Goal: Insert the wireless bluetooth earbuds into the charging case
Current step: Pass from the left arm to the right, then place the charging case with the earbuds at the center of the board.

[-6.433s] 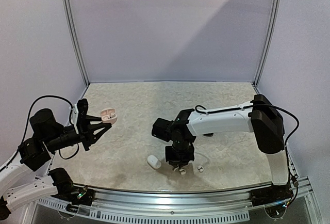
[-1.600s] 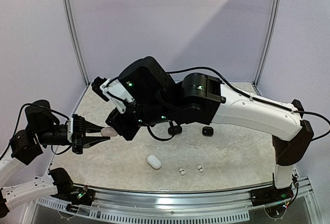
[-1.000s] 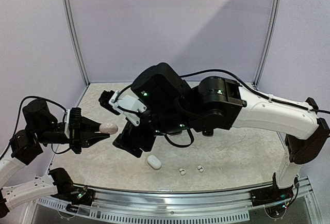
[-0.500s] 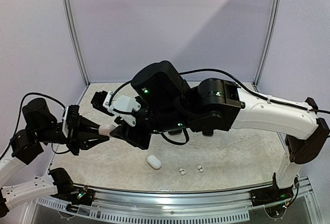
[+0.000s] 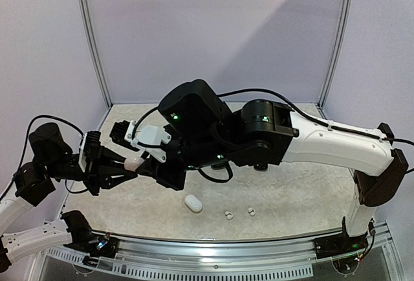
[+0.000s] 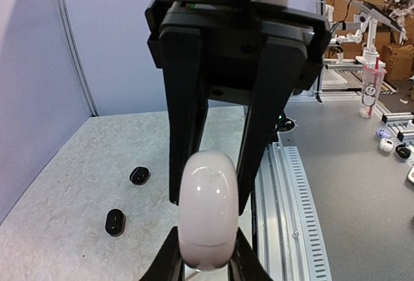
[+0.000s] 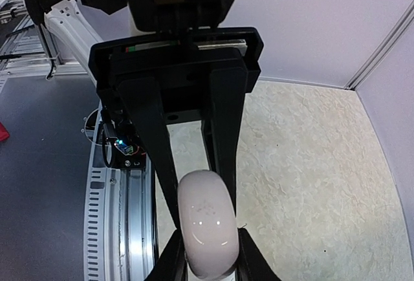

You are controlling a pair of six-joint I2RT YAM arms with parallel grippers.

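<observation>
A closed, pale pink charging case [image 5: 134, 162] hangs above the table's left side, and both grippers grip it from opposite ends. My left gripper [image 6: 207, 258] is shut on its near end. In the right wrist view my right gripper [image 7: 207, 263] presses both sides of the case [image 7: 207, 229]. In the left wrist view the right gripper's black fingers [image 6: 187, 112] flank the far end of the case [image 6: 208, 206]. Two white earbuds [image 5: 228, 215] [image 5: 251, 212] lie on the table near the front edge, apart from both grippers.
A closed white case [image 5: 193, 203] lies on the table left of the earbuds. Two small black cases [image 6: 139, 175] [image 6: 114, 221] sit farther back on the mat. The right arm [image 5: 272, 135] stretches across the middle. A metal rail [image 5: 213, 242] runs along the front edge.
The right arm swung left to the held case and its jaws are now round the case's free end. The left gripper kept its hold and shifted only slightly.
</observation>
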